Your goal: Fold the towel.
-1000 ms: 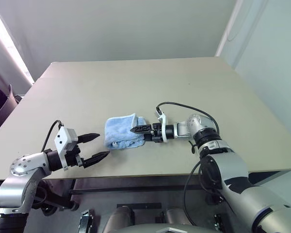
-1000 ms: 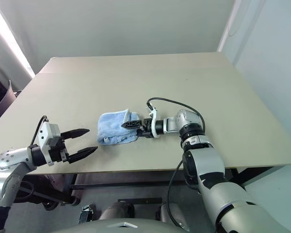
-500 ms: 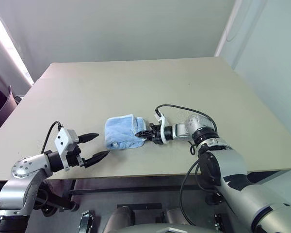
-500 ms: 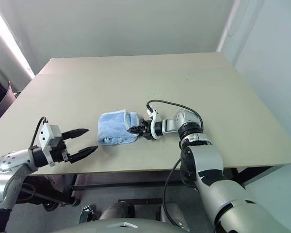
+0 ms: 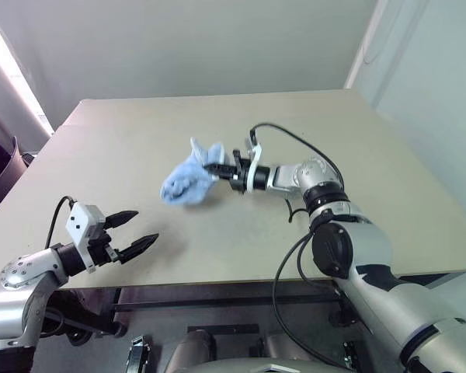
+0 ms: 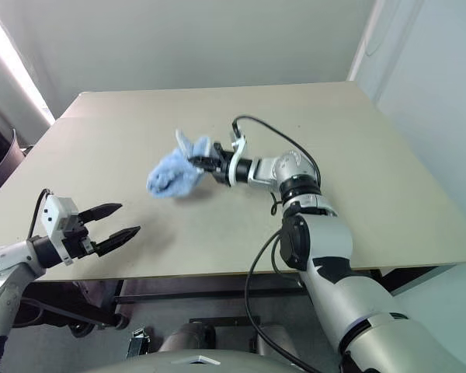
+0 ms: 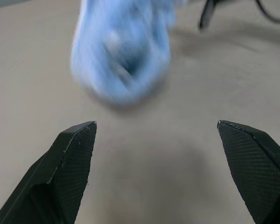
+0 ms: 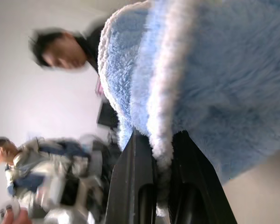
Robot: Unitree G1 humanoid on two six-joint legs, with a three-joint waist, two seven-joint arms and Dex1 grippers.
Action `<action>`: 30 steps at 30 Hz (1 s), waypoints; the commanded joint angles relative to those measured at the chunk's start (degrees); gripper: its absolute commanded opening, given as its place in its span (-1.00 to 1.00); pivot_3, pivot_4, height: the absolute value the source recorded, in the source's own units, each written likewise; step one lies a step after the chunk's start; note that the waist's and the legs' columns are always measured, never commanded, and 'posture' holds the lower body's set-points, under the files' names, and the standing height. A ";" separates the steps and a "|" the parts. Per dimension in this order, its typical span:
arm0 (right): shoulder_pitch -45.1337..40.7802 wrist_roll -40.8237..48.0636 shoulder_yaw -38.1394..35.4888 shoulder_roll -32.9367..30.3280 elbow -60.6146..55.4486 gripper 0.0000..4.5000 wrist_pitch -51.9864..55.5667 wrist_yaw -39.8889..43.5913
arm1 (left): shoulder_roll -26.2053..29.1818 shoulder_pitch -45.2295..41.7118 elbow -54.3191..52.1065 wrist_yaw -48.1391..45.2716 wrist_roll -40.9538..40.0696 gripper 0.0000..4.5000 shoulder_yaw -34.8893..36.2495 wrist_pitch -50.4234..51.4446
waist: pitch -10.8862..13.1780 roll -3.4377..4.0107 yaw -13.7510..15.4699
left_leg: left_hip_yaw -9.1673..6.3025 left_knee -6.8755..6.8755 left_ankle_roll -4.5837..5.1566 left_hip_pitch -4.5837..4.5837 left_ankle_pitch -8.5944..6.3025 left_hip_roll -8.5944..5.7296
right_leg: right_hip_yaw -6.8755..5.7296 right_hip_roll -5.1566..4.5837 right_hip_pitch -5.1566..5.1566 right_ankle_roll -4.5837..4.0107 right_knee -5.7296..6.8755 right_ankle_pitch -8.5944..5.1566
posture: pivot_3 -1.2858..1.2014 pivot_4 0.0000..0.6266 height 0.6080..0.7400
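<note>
Softly bunched, fluffy blue terry towel [image 5: 185, 185], white-edged

Light blue terry towel [image 5: 185, 180], fluffy with a whitish stitched edge, bunched into a loose clump. Pinched at one edge and hanging off it, lower part drooping toward the tabletop near the middle. Can't tell if the bottom touches.

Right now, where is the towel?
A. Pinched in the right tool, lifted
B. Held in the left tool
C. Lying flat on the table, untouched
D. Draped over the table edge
A: the right tool is shut on the towel, which hangs bunched from it.
</note>
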 commanded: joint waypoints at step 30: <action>3.72 -0.87 -9.87 -3.24 9.58 0.98 -14.82 -17.52 | 2.00 0.56 -0.10 1.08 -0.26 0.95 2.93 0.11 | 0.02 0.04 -0.03 | 0.02 -0.12 0.00 0.02 0.01 0.00 | 0.02 -0.01 0.05 -0.18 -0.04 -0.09 | 0.03 -1.00 1.00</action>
